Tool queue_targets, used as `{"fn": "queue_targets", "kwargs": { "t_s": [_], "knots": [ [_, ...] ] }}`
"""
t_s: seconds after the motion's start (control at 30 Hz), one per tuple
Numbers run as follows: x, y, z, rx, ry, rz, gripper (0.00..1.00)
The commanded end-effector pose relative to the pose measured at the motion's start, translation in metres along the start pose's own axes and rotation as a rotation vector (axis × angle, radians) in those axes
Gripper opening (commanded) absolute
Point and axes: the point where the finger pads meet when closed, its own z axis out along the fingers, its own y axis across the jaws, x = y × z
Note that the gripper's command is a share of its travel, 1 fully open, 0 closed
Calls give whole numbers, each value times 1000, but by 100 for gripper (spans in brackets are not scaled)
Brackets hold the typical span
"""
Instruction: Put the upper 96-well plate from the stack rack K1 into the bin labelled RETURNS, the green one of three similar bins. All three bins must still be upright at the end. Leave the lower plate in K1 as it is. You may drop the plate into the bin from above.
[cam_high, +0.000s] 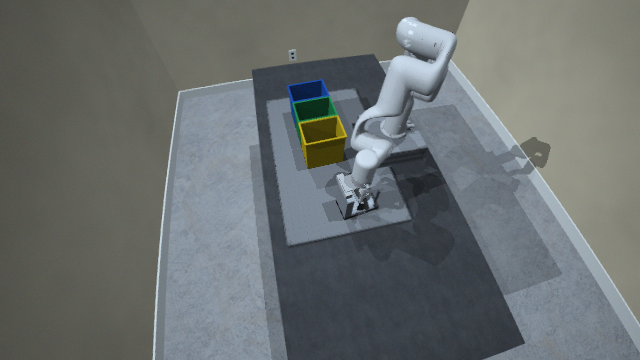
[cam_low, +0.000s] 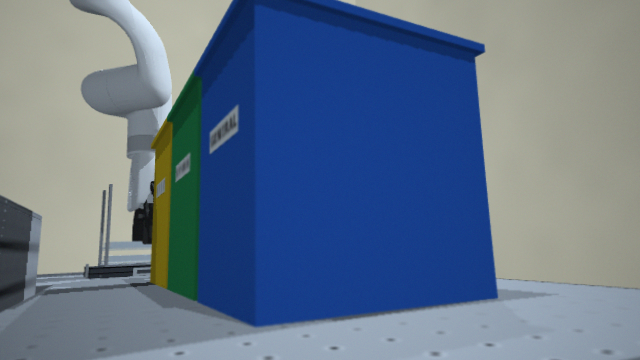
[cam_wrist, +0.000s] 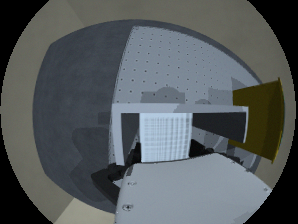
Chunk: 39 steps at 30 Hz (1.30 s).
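The stack rack K1 (cam_high: 350, 212) (cam_low: 106, 225) stands on the grey perforated board (cam_high: 300, 210), in front of the row of bins. In the wrist view the upper 96-well plate (cam_wrist: 165, 132) shows as a white gridded rectangle inside the rack's frame (cam_wrist: 117, 137). My gripper (cam_high: 358, 199) (cam_low: 142, 226) (cam_wrist: 166, 149) reaches down into the rack and is shut on the upper plate's sides. The lower plate is hidden beneath it. The green bin (cam_high: 296, 113) (cam_low: 185, 225) stands upright, the middle one of the three bins.
A yellow bin (cam_high: 325, 147) (cam_low: 161, 240) (cam_wrist: 261, 119) stands nearest the rack and a blue bin (cam_high: 306, 83) (cam_low: 350, 175) stands farthest; both are upright and touch the green one. The arm's base stands right of the bins. A grey block (cam_low: 15, 250) sits at the left edge.
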Motion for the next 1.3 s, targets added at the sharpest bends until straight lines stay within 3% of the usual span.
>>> {"fn": "queue_targets", "kwargs": {
  "t_s": [0.0,0.73,1.27],
  "knots": [
    [1,-1,-3,2,3,0,0],
    [1,-1,-11,2,3,0,0],
    [1,-1,-35,2,3,0,0]
  ]
}}
